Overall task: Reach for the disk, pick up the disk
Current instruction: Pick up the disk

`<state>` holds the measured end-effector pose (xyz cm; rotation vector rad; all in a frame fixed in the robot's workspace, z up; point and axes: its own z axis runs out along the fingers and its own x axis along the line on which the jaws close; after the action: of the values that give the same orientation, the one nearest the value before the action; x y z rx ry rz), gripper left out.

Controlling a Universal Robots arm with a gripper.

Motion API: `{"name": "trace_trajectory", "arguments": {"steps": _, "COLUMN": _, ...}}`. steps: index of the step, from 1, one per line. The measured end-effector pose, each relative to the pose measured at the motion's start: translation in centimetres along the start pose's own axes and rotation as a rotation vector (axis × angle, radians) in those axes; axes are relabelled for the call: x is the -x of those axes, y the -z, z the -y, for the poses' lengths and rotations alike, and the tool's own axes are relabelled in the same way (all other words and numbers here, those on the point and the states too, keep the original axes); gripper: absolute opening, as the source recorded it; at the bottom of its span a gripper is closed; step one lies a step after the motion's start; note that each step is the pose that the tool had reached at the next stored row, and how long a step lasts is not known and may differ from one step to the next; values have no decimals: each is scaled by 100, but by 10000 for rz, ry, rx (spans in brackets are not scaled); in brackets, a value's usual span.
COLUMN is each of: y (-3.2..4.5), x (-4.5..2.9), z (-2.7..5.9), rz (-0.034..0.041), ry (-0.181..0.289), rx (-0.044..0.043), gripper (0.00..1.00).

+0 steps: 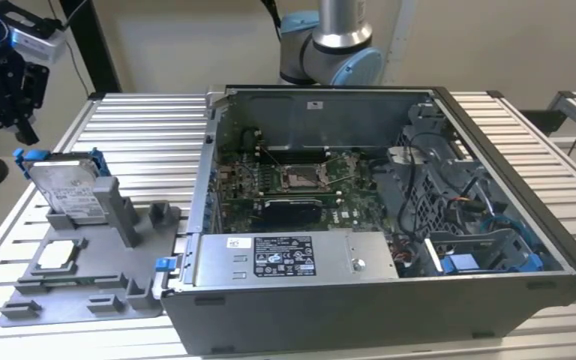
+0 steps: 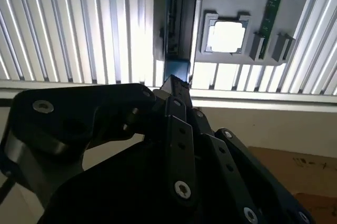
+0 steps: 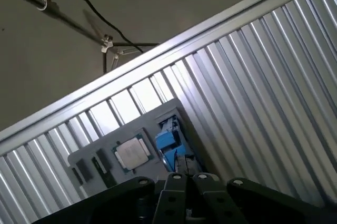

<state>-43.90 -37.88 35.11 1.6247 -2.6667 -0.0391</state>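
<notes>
The disk (image 1: 68, 189) is a silver drive with a white label in a bright blue bracket. It leans upright in a grey holder at the exterior view's left, outside the computer case. My black gripper (image 1: 23, 129) hangs above the disk and a little to the exterior view's left of it, not touching it. In the second wrist view the disk (image 2: 179, 23) appears edge-on just past my gripper (image 2: 172, 84), whose fingers meet at a point, shut on nothing. The first wrist view has the disk's blue bracket (image 3: 169, 142) right beyond the gripper (image 3: 185, 175).
A grey fixture plate (image 1: 78, 304) holds the disk's stand, a small square silver chip (image 1: 56, 253) and a memory stick (image 2: 274, 2). The open computer case (image 1: 388, 225) with a labelled grey box (image 1: 288, 259) stands to the exterior view's right. The slatted metal table (image 1: 138, 127) lies beneath.
</notes>
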Motion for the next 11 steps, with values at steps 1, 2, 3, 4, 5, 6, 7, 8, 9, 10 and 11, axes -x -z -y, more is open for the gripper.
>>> {"name": "trace_trajectory", "arguments": {"steps": 1, "y": 0, "x": 0, "z": 0, "rz": -6, "ry": 169, "rx": -1, "gripper": 0}}
{"name": "trace_trajectory", "arguments": {"steps": 2, "y": 0, "x": 1, "z": -1, "rz": -13, "ry": 358, "rx": -2, "gripper": 0}}
{"name": "trace_trajectory", "arguments": {"steps": 3, "y": 0, "x": 2, "z": -1, "rz": -20, "ry": 536, "rx": -3, "gripper": 0}}
{"name": "trace_trajectory", "arguments": {"steps": 4, "y": 0, "x": 2, "z": -1, "rz": -26, "ry": 727, "rx": -5, "gripper": 0}}
{"name": "trace_trajectory", "arguments": {"steps": 5, "y": 0, "x": 2, "z": -1, "rz": -32, "ry": 896, "rx": -6, "gripper": 0}}
{"name": "trace_trajectory", "arguments": {"steps": 6, "y": 0, "x": 2, "z": -1, "rz": -38, "ry": 1082, "rx": -6, "gripper": 0}}
{"name": "trace_trajectory", "arguments": {"steps": 7, "y": 0, "x": 2, "z": -1, "rz": -45, "ry": 1260, "rx": -6, "gripper": 0}}
{"name": "trace_trajectory", "arguments": {"steps": 8, "y": 0, "x": 2, "z": -1, "rz": -50, "ry": 1440, "rx": -7, "gripper": 0}}
{"name": "trace_trajectory", "arguments": {"steps": 9, "y": 0, "x": 3, "z": -1, "rz": -55, "ry": 1632, "rx": -8, "gripper": 0}}
{"name": "trace_trajectory", "arguments": {"steps": 10, "y": 0, "x": 3, "z": -1, "rz": -61, "ry": 1810, "rx": -9, "gripper": 0}}
{"name": "trace_trajectory", "arguments": {"steps": 11, "y": 0, "x": 3, "z": -1, "rz": -67, "ry": 1985, "rx": -9, "gripper": 0}}
